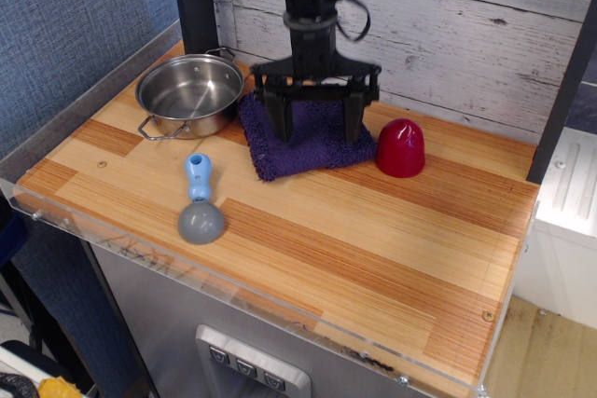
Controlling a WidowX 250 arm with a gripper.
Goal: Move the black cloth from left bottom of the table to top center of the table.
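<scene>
I see the black two-fingered tool (314,128) spread wide, gripping nothing, with both fingers (279,123) pointing down over the dark purple fuzzy terry cloth (308,142). The tips look to be at or just above the cloth surface; can't tell if they touch. The cloth lies flat at upper centre of the frame, on the striped light and reddish wood-plank counter (354,249), directly under the tool. One round steel pot with loop handles (190,93) touches or nearly touches the cloth's left edge. One red dome-shaped plastic piece (400,147) sits just beside its right edge. One blue-handled grey scoop (200,205) lies lower left, apart from the cloth. No readable writing or labels.
</scene>
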